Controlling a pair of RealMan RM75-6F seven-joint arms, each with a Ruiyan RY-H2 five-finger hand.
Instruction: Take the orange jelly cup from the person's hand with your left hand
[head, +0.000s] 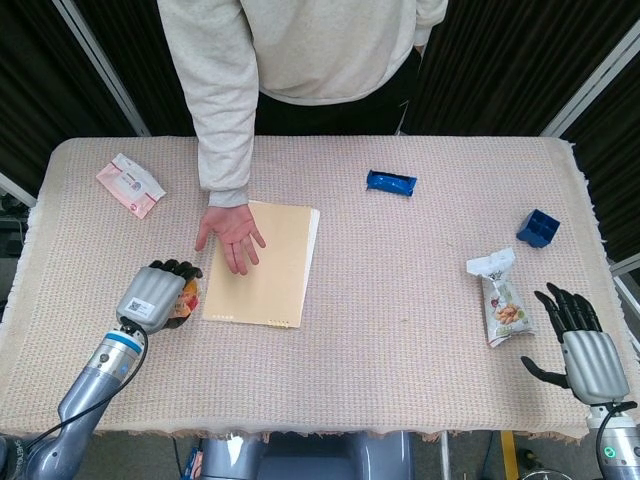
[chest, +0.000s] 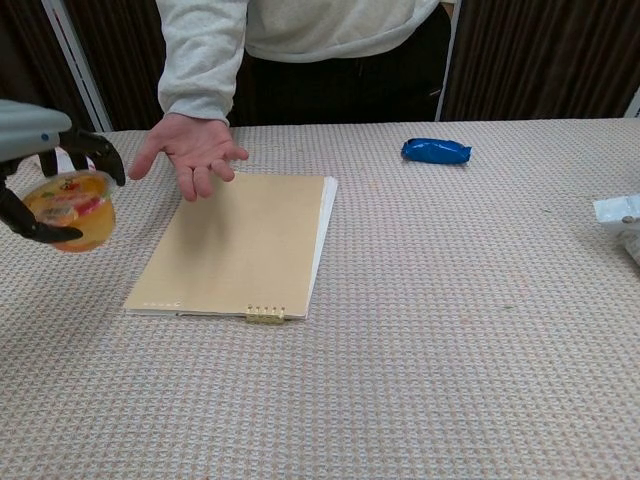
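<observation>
Bright even overhead light, soft faint shadows, sharp focus.

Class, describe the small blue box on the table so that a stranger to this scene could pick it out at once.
Start at the table's far right corner, away from the person. The small blue box lies there alone, just beyond the snack packet. Unlike the flat blue wrapper near the middle, it is blocky and angular.

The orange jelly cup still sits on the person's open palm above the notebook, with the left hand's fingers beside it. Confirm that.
Not right. The person's hand is empty, palm open above the notebook. The orange jelly cup is held in the left hand, its fingers wrapped around it, left of the notebook. The chest view shows this plainly.
</observation>
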